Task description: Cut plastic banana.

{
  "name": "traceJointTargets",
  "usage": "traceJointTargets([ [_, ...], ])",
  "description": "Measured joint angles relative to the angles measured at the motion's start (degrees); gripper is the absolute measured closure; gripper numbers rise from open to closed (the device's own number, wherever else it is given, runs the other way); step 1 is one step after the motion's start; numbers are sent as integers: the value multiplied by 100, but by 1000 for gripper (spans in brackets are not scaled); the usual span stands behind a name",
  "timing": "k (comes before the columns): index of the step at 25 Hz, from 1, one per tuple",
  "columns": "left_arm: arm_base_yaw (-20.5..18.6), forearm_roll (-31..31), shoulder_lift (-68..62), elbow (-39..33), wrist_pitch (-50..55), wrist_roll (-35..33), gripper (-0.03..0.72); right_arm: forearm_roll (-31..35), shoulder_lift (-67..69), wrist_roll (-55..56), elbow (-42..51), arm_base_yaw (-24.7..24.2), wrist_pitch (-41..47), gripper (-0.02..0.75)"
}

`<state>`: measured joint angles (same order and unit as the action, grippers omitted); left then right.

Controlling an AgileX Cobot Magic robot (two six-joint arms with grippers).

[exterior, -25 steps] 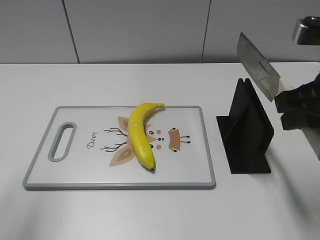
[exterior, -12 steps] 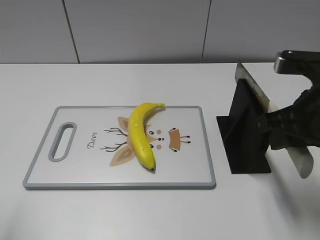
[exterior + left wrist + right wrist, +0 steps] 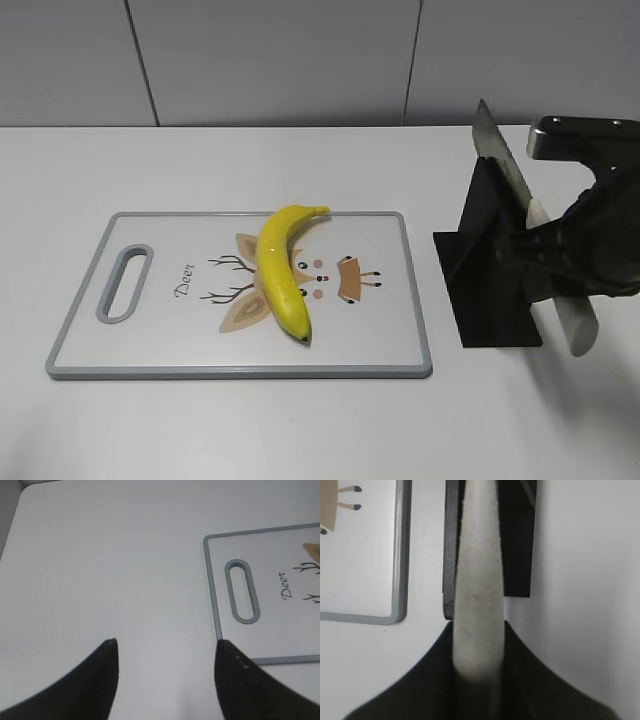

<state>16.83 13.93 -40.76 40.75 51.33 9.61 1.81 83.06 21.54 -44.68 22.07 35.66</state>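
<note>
Glossy yellow banana (image 3: 281, 270) on grey-rimmed, deer-printed white board (image 3: 180, 335).

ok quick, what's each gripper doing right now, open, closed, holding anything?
Left gripper: open, holding nothing, above bare table.
Right gripper: shut on the knife handle, beside the black stand.
</note>
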Motion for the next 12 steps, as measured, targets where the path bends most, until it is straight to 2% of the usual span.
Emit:
traceJointTargets([
  [8,0,80,0,0,0,0,98,24,-15,0,-11,0,73,562],
  [12,0,100,0,0,-4,0,98,119,-178,0,-42,0,396,562],
])
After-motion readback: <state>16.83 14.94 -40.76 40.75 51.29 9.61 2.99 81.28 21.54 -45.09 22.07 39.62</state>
